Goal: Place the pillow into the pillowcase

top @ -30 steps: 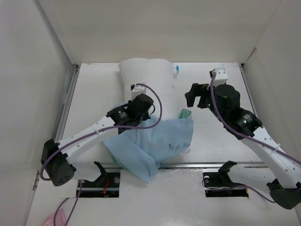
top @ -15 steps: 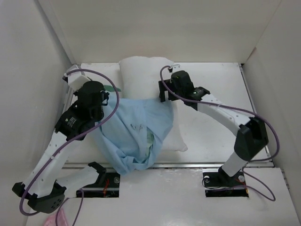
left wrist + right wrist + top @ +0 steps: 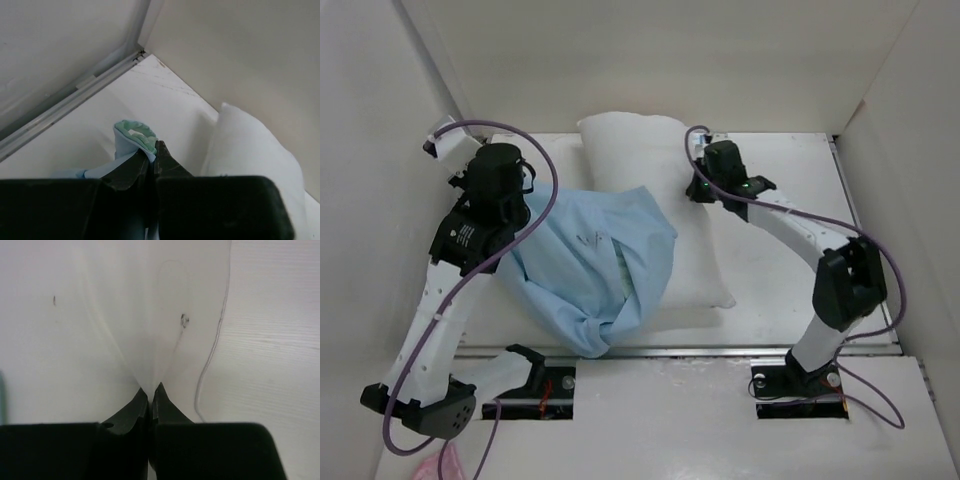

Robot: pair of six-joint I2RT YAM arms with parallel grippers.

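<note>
The white pillow (image 3: 695, 250) lies lengthwise in the middle of the table, its far end near the back wall. The light blue pillowcase (image 3: 590, 265) is draped over its left and near part and bunches toward the front edge. My left gripper (image 3: 520, 190) sits at the pillowcase's far-left edge. In the left wrist view this gripper (image 3: 153, 148) is shut on a fold of pillowcase (image 3: 134, 134) showing its mint-green inner side, with the pillow (image 3: 250, 150) to the right. My right gripper (image 3: 697, 191) is at the pillow's right edge, shut (image 3: 150, 391) on a puckered pinch of pillow (image 3: 120, 315) fabric.
White enclosure walls (image 3: 380, 150) stand on the left, back and right. A metal rail (image 3: 75, 92) runs along the left wall's foot, and another rail (image 3: 740, 350) crosses the table's front edge. Purple cables loop off both arms. Something pink (image 3: 435, 466) lies at the bottom left.
The right gripper has come down on the pillow's right edge and shut on its fabric. The left arm has swung back and left, drawing the pillowcase over the pillow's left side.
</note>
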